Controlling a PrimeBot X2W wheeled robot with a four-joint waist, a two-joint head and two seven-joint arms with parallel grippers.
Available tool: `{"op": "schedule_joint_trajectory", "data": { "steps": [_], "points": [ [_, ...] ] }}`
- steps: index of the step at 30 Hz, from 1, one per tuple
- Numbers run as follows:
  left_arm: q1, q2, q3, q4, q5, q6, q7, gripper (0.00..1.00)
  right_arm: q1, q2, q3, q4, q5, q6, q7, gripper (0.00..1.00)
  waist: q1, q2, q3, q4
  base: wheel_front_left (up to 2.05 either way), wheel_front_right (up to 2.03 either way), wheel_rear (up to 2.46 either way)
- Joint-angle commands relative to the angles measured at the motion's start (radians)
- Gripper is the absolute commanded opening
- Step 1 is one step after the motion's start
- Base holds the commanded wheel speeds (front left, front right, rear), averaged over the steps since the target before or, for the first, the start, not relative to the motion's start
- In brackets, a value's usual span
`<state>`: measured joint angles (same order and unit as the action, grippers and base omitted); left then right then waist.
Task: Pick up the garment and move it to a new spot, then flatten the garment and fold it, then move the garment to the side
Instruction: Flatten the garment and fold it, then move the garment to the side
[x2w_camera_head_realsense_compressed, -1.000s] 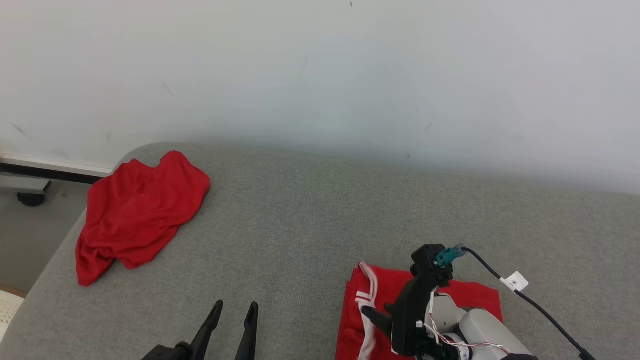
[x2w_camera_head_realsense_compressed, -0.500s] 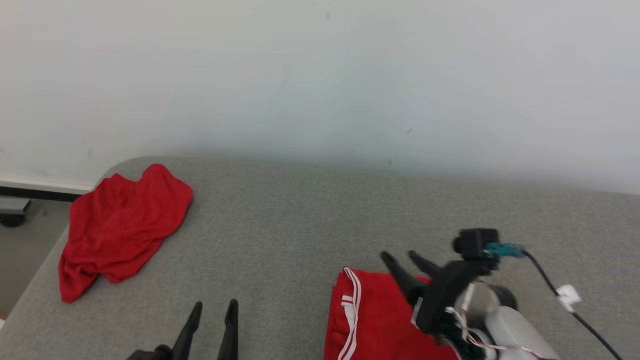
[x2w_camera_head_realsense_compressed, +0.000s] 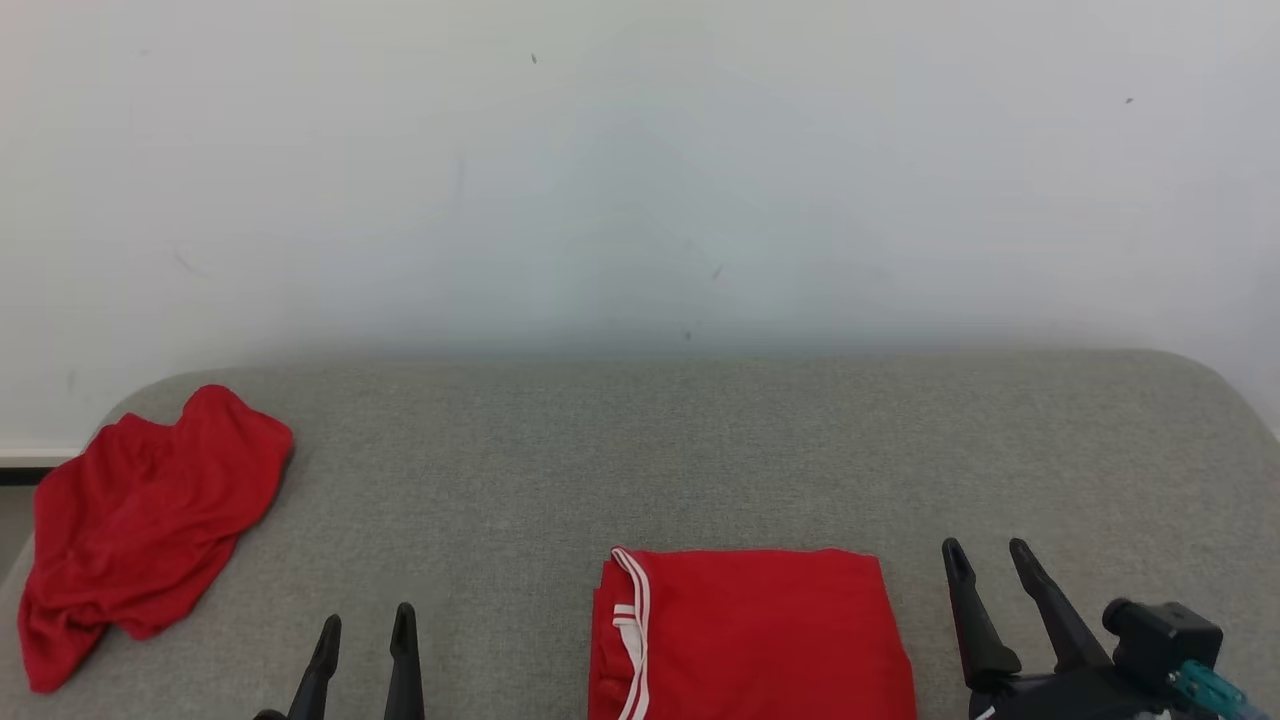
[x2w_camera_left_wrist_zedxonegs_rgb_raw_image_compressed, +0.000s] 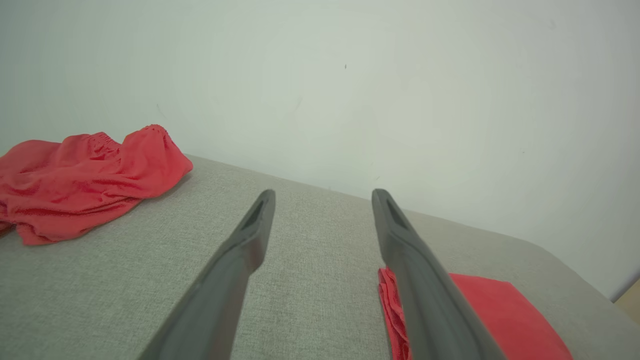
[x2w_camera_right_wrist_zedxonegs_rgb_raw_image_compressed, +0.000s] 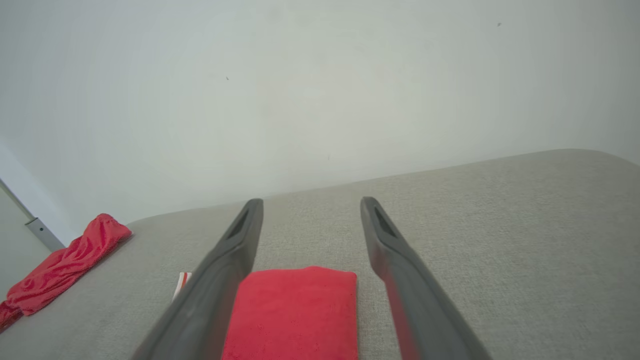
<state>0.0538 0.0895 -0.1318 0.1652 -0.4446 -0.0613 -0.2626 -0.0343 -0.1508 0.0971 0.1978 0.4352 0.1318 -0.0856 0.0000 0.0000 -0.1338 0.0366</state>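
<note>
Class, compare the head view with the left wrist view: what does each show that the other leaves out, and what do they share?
Head view adds: the right claw, open, apart from and to the right of the folded red garment, and that garment's white stripes. Left wrist view adds: a tan sliver at its lower right corner. Shared: the open left claw, the crumpled red garment, the folded one, the grey cushion, the white wall.

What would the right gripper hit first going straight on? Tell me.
The way looks free nearby: the open right gripper aims over the folded garment, which lies below its line, toward the far edge of the grey surface and the wall. Depth is unclear.
</note>
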Motion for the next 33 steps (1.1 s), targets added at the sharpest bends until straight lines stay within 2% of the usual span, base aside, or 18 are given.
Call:
{"op": "schedule_joint_trajectory", "data": {
  "steps": [1, 7, 14, 21, 33],
  "points": [
    [0.015, -0.005, 0.010, -0.006, 0.013, -0.005, -0.003, 1.00, 0.029, 0.013, -0.012, -0.026, -0.022, -0.002, -0.015, 1.00, 0.0000, 0.0000, -0.010, -0.027, 0.00, 0.00, 0.00],
    [0.045, -0.008, 0.040, 0.004, 0.065, -0.037, -0.003, 1.00, 0.126, 0.055, -0.061, -0.127, -0.131, -0.002, -0.008, 1.00, 0.0000, 0.0000, -0.021, -0.057, 0.00, 0.00, 0.00],
    [0.062, -0.020, 0.076, 0.026, 0.082, -0.057, -0.003, 1.00, 0.193, 0.086, -0.096, -0.167, -0.235, -0.002, 0.044, 1.00, 0.0000, 0.0000, -0.027, -0.059, 0.00, 0.00, 0.00],
    [0.069, -0.031, 0.117, 0.034, 0.092, -0.060, -0.003, 1.00, 0.194, 0.099, -0.088, -0.184, -0.227, -0.002, 0.056, 1.00, 0.0000, 0.0000, -0.027, -0.057, 0.00, 0.00, 0.00],
    [0.076, -0.038, 0.121, 0.039, 0.094, -0.065, -0.003, 1.00, 0.187, 0.102, -0.083, -0.184, -0.184, -0.002, 0.051, 1.00, 0.0000, 0.0000, -0.025, -0.045, 0.00, 0.00, 0.00]
  ]
}}
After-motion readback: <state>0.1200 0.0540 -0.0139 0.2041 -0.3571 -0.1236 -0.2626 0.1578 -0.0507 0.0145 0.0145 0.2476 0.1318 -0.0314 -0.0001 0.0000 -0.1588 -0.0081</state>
